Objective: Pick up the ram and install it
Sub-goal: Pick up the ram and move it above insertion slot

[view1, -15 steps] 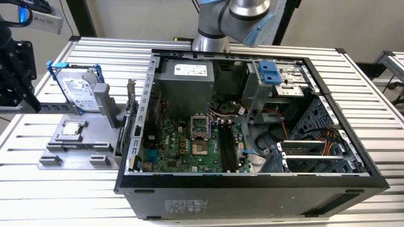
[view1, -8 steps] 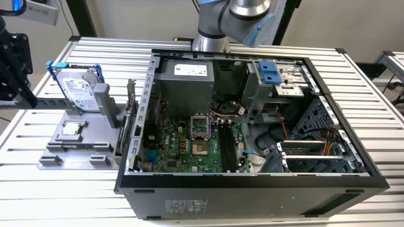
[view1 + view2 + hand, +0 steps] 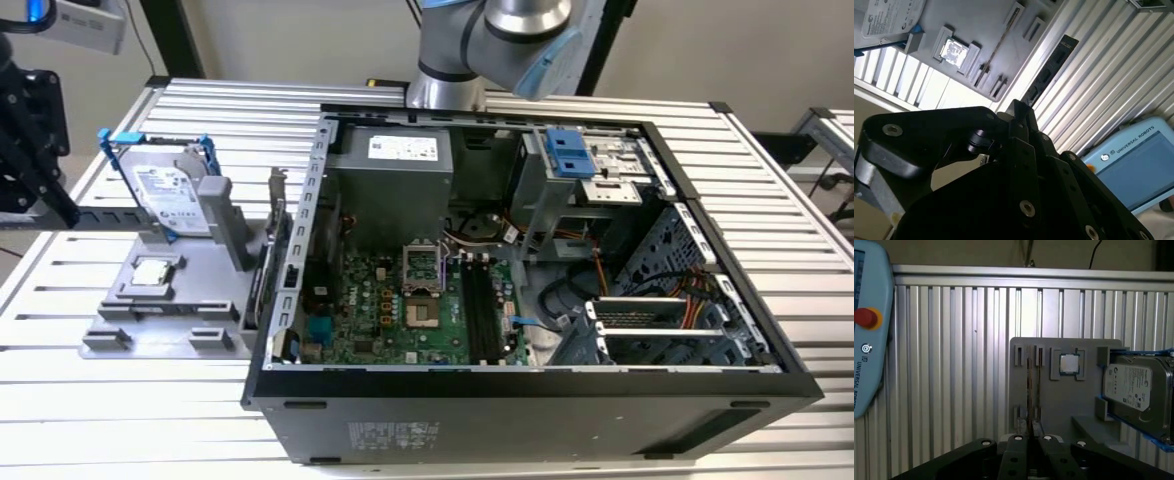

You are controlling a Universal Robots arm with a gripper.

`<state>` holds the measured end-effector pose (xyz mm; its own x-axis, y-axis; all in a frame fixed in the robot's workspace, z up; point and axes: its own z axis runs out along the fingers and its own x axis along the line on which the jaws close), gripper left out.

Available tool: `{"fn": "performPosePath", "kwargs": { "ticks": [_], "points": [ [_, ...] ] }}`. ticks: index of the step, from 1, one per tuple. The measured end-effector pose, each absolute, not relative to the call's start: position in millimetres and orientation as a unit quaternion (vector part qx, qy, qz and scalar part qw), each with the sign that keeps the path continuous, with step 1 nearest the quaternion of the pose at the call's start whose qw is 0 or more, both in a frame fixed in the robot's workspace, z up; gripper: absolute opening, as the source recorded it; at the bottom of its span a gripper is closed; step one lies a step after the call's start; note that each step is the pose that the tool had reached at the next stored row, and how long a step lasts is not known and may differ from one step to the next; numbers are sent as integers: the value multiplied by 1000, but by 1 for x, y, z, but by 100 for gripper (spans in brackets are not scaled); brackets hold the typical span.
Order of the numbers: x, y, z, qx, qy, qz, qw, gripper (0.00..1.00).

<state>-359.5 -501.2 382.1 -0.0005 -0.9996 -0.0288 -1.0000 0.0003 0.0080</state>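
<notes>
Arm (image 3: 487, 40) rides high at the left of the table. The gripper (image 3: 1030, 434) points down at the gray holder (image 3: 1054, 405).

Fingers (image 3: 1018, 440) look pinched nearly together on the ram (image 3: 1049, 70). In the second wrist view it juts out past the grip as a dark strip with black chips, apart from the holder.

Holder carries a hard drive (image 3: 1136, 390) and a processor chip (image 3: 1069, 362).

Open computer case (image 3: 534, 385) sits at the exterior view's right, with black memory slots (image 3: 477, 300) on its board.

Judgement: the step in hand is the carry. Done well, it wants:
- a firm, square pinch
- the stick level, with no twist
- its long edge parallel to those slots
</notes>
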Motion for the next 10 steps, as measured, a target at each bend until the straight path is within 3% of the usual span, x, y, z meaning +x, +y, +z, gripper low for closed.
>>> {"fn": "performPosePath", "kwargs": {
  "ticks": [10],
  "points": [
    [-345,-501,382,-707,707,13,8,0]
  ]
}}
